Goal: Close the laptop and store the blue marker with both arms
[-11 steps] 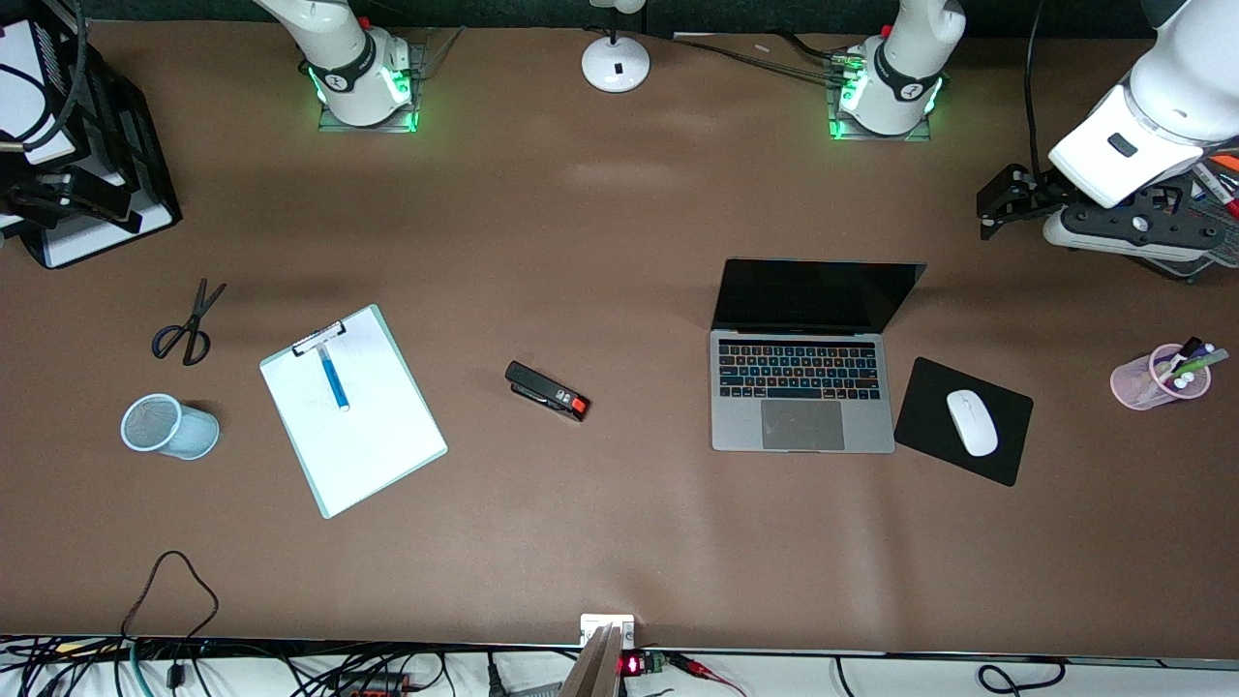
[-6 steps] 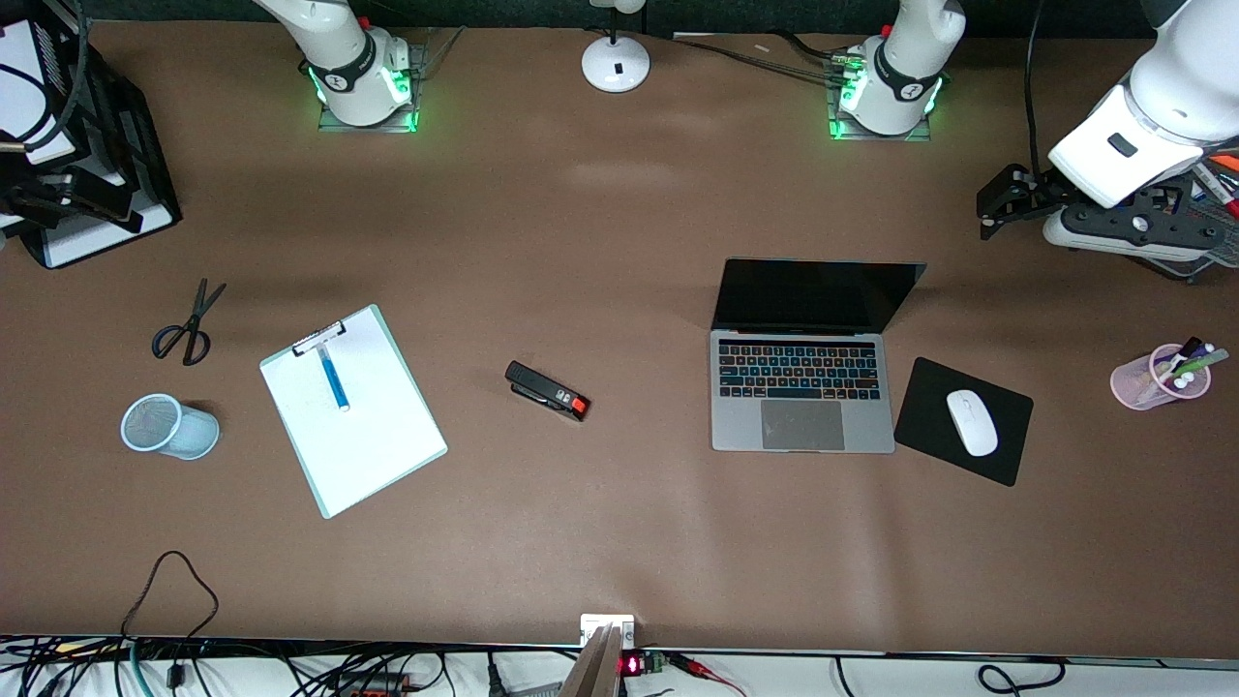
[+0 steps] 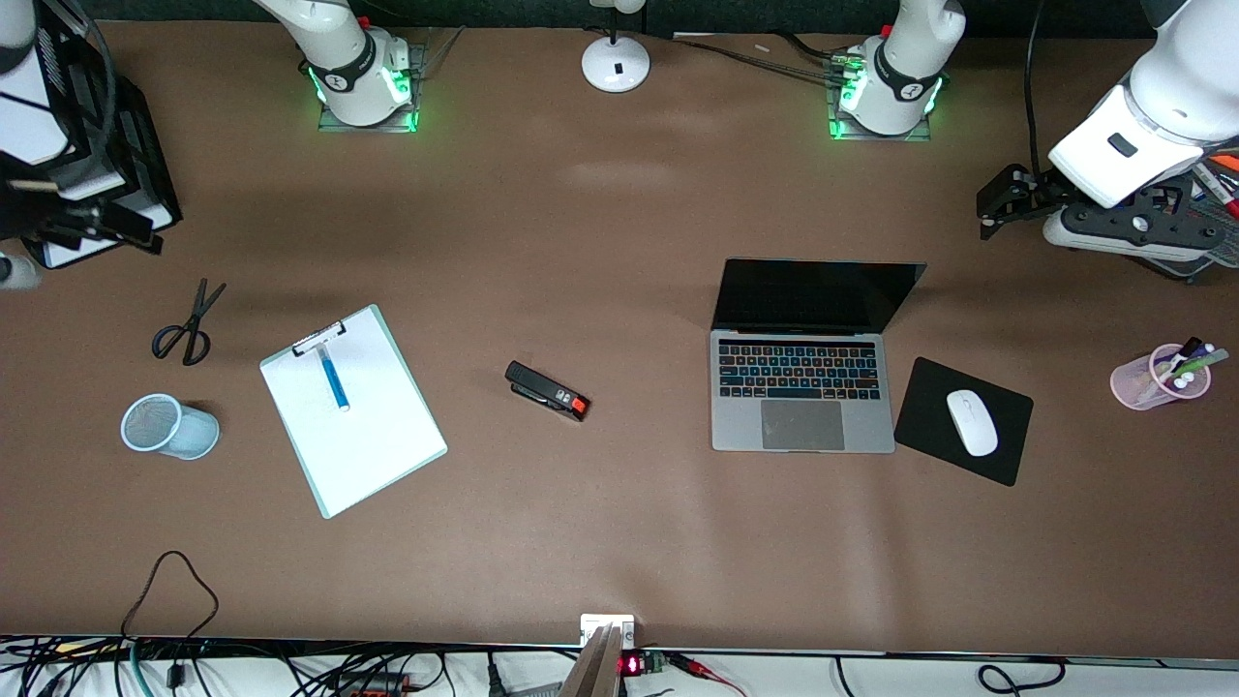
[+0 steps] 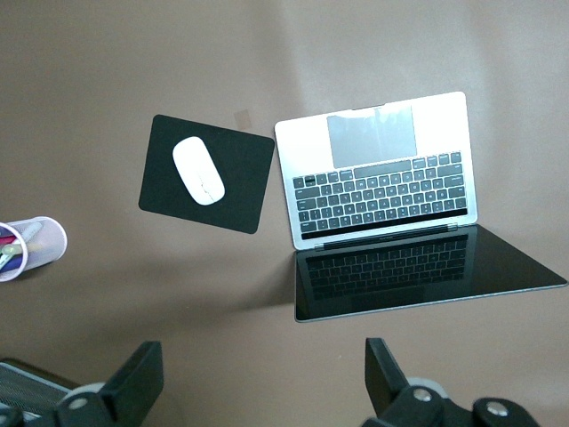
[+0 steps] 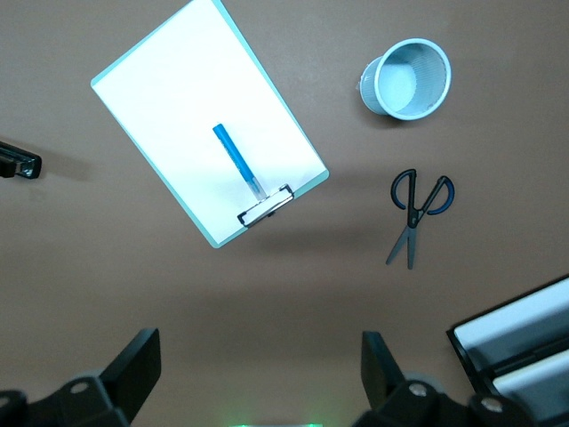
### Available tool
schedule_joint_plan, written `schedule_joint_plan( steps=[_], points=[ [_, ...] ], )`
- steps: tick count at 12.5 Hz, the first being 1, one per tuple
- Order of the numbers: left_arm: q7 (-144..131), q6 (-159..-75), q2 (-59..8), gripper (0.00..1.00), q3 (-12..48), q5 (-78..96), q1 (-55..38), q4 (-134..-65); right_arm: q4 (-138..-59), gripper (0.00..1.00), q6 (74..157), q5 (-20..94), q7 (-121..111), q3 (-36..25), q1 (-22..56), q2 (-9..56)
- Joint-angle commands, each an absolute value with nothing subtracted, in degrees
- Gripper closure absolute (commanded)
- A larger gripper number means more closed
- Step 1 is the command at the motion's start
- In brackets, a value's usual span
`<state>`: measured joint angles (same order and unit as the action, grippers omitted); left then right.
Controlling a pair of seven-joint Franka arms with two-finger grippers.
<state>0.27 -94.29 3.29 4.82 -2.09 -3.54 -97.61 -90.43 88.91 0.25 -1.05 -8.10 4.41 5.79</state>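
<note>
On clipboard (image 3: 353,411): blue marker (image 3: 333,377); laptop (image 3: 801,392) open.
Left gripper (image 4: 258,378), right gripper (image 5: 258,374): both aloft, fingers wide, empty.

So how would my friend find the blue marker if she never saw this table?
Look toward the right arm's end of the table for the white clipboard. The blue marker lies on its paper, just below the metal clip. It's the only bright blue stick there, unlike the dark scissors nearby.

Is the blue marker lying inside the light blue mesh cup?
No, the blue marker lies on the white paper of the clipboard, apart from the mesh cup.
</note>
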Motion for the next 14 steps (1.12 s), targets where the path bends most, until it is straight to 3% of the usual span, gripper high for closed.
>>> schedule_joint_plan(
  steps=[1,14],
  points=[
    [0.5,-93.2,2.9,0.00,5.1,-3.2,-3.3,-96.3,-89.9,0.00,91.5,0.3,-1.8,-7.4,4.7,9.1],
    [0.5,-93.1,2.9,0.00,5.1,-3.2,-3.3,-96.3,-90.1,0.00,108.5,0.5,-19.1,-7.2,6.9,27.2]
  ],
)
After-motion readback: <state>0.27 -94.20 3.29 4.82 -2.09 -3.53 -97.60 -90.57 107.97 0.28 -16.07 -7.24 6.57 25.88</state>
